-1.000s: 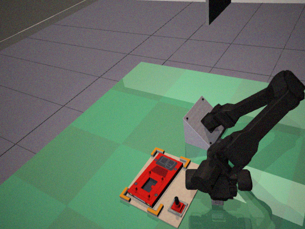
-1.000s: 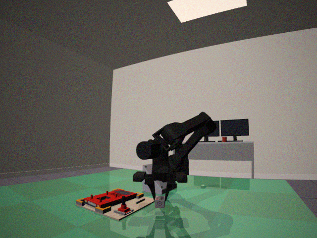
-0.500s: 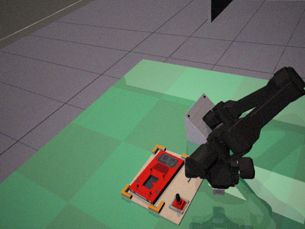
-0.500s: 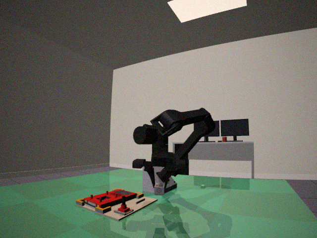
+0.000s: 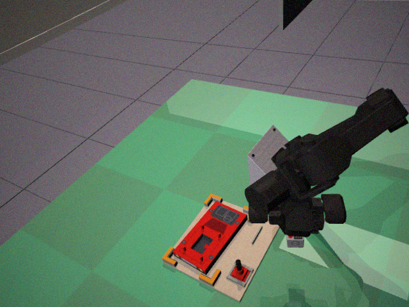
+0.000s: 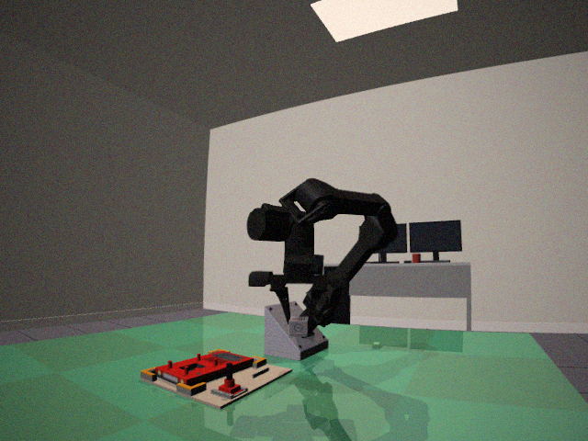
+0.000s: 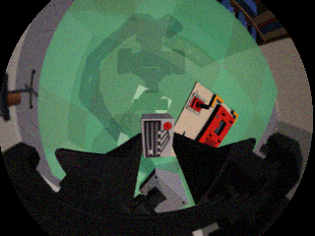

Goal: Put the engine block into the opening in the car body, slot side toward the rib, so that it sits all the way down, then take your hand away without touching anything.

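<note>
The engine block (image 5: 294, 242) (image 6: 298, 328) (image 7: 157, 136) is a small grey cube with a red spot and dark slots on top. My gripper (image 5: 294, 238) (image 6: 299, 323) (image 7: 157, 136) is shut on it and holds it a little above the green floor, just right of the tan board (image 5: 246, 252) (image 6: 268, 374) (image 7: 189, 116). The red car body (image 5: 216, 235) (image 6: 201, 367) (image 7: 219, 126) lies flat on the board with its dark rectangular opening (image 5: 202, 244) facing up. The rib inside the opening is too small to make out.
Orange corner brackets (image 5: 169, 257) (image 6: 189, 389) hold the car body. A red base with a black knob (image 5: 238, 270) (image 6: 229, 382) and a thin black bar (image 5: 257, 235) sit on the board. The arm's grey wedge mount (image 5: 262, 153) (image 6: 278, 337) stands behind. A desk with monitors (image 6: 412, 279) is far back.
</note>
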`<action>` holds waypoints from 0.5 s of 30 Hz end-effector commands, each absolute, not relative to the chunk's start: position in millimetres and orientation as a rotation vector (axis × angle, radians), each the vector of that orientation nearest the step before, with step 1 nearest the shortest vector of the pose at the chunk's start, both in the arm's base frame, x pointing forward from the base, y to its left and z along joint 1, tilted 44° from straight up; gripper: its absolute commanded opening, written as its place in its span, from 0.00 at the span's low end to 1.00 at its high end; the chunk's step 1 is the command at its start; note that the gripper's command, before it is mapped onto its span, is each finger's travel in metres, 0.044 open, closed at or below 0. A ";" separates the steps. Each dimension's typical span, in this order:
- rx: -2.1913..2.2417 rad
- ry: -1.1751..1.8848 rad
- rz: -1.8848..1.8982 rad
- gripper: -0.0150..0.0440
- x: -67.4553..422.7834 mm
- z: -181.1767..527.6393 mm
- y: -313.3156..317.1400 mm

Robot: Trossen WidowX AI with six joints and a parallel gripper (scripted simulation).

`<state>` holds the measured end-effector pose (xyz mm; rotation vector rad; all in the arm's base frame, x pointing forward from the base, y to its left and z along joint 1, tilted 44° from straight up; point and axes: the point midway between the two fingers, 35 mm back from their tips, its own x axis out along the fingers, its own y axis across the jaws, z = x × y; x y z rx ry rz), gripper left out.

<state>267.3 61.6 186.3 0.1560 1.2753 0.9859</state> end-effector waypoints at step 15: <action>0.213 1.325 0.920 0.25 289.0 162.6 40.1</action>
